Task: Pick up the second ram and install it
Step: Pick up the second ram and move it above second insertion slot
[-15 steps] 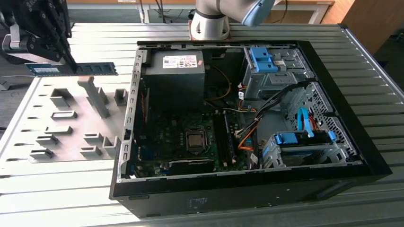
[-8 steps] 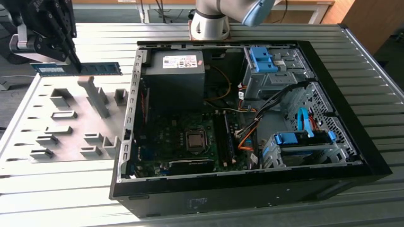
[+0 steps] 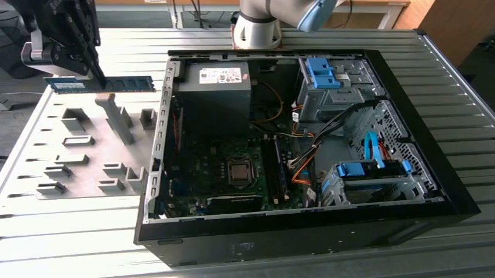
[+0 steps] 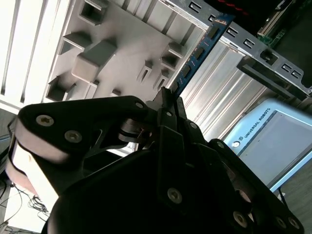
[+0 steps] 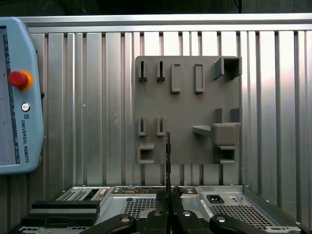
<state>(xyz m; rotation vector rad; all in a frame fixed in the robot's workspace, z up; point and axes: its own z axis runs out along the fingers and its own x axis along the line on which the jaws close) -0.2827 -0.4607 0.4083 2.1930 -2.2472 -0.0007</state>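
The second ram [image 3: 101, 84] is a thin blue-green stick with dark chips. It hangs level above the far end of the grey holder plate [image 3: 85, 150], at the exterior view's left. My black gripper [image 3: 94, 78] is shut on it from above. In the second wrist view the ram [image 4: 197, 53] sticks out past the closed gripper [image 4: 168, 97]. The first wrist view has the ram [image 5: 168, 156] edge-on, clamped in the gripper [image 5: 168, 195] over the holder plate [image 5: 185, 107].
An open black computer case [image 3: 433, 191] lies to the exterior view's right of the plate, with motherboard memory slots [image 3: 275, 168], a power supply [image 3: 213, 87] and blue drive brackets [image 3: 371, 171]. A teach pendant [image 5: 14, 97] lies on the ribbed metal table [image 3: 69, 231].
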